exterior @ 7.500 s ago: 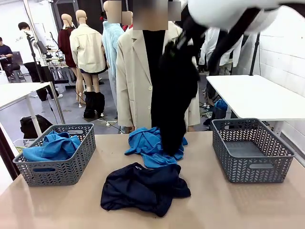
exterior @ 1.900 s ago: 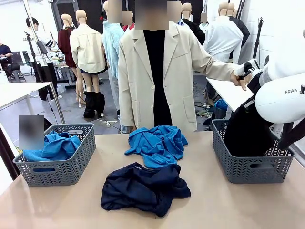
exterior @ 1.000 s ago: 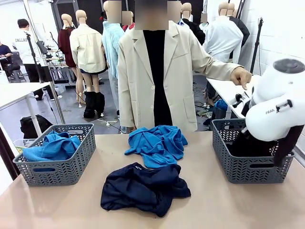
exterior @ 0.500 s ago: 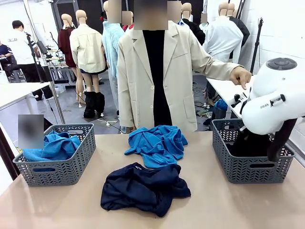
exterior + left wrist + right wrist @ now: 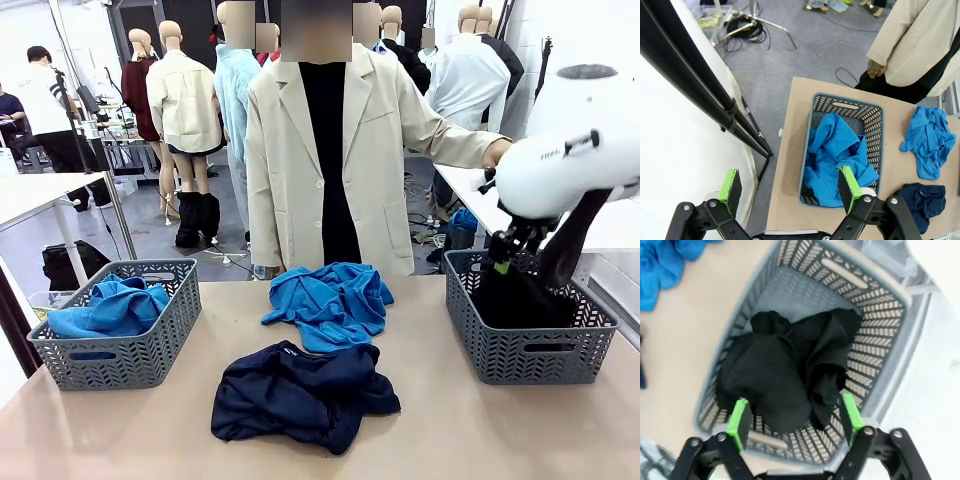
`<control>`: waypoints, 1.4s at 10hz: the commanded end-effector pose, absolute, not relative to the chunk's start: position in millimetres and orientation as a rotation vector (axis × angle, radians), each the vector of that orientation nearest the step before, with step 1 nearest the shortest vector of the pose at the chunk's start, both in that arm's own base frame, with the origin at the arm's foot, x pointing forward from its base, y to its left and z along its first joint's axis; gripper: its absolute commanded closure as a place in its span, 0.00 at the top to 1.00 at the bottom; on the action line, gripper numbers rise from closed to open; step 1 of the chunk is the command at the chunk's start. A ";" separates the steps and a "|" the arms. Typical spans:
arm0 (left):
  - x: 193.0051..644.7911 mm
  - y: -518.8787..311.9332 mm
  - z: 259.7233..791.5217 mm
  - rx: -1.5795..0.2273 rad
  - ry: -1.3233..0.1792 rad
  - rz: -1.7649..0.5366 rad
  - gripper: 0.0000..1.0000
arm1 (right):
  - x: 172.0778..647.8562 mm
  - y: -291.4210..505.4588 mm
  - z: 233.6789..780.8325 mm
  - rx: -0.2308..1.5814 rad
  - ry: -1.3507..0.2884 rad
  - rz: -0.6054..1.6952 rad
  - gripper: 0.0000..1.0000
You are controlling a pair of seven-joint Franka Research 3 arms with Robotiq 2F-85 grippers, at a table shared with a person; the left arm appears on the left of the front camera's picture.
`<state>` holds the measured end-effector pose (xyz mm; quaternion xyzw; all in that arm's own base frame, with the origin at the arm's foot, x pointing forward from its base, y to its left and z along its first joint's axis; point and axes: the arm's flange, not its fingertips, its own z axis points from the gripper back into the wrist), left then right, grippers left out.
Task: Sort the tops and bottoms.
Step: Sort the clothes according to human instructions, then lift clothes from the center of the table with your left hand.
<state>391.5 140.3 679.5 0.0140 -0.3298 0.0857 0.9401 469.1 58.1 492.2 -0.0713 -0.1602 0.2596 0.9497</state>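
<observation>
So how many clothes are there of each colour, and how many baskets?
Blue clothes: 2
Black clothes: 1
Navy clothes: 1
Grey baskets: 2
Total: 4 clothes, 2 baskets

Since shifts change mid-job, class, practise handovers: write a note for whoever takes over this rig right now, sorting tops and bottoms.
Left end effector: open, empty, above the left basket.
Right end effector: open, empty, over the black garment in the right basket.
Done: blue garment in the left basket, black in the right.
Left: second blue garment and navy garment on the table.
</observation>
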 end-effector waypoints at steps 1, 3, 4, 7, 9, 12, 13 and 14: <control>391.8 140.8 681.0 0.025 -0.668 0.178 1.00 | 473.8 49.4 523.2 -0.217 -0.263 0.568 1.00; 391.8 140.8 681.0 0.025 -0.668 0.178 1.00 | 471.5 55.1 541.8 -0.212 -0.294 0.609 1.00; 391.8 140.8 681.0 0.025 -0.668 0.178 1.00 | 472.9 63.4 533.9 -0.148 -0.335 0.694 1.00; 391.8 140.8 681.0 0.025 -0.668 0.178 1.00 | 469.7 51.5 541.9 -0.207 -0.283 0.579 1.00; 391.8 140.8 681.0 0.025 -0.668 0.178 1.00 | 469.7 51.5 541.9 -0.207 -0.283 0.579 1.00; 391.8 140.8 681.0 0.025 -0.668 0.178 1.00 | 469.7 51.5 541.9 -0.207 -0.283 0.579 1.00; 391.8 140.8 681.0 0.025 -0.668 0.178 1.00 | 469.7 51.5 541.9 -0.207 -0.283 0.579 1.00; 391.8 140.8 681.0 0.025 -0.668 0.178 1.00 | 469.7 51.5 541.9 -0.207 -0.283 0.579 1.00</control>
